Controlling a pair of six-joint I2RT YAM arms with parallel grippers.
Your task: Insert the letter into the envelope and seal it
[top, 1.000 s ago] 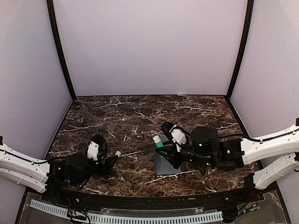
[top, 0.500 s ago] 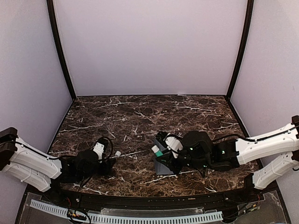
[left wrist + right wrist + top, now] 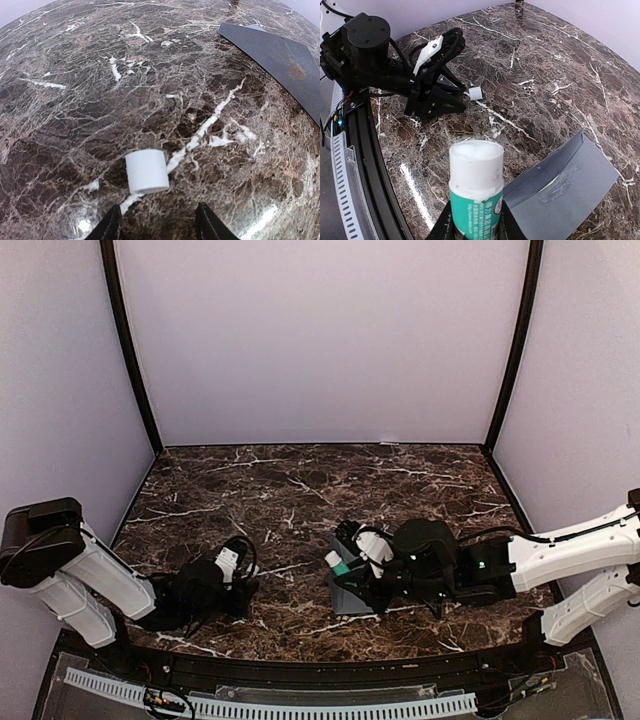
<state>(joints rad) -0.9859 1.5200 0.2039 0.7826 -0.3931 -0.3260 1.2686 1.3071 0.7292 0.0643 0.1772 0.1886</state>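
right gripper (image 3: 474, 227) is clamping the uncapped glue stick (image 3: 476, 175), glue end exposed. The envelope (image 3: 565, 185) is lying flat just beside it, lower right of the wrist frame, long axis running lower left to upper right, flap open and facing the stick, shiny smear showing on the blue-grey paper. Right arm is far nearer, so the seal looks like its job: tip needs swinging down toward lower right. left gripper (image 3: 159, 226) is sitting open and empty, white cap (image 3: 146, 171) just ahead of its fingertips, envelope well apart at upper right there. The letter isn't showing in any view; can't tell if it's inside
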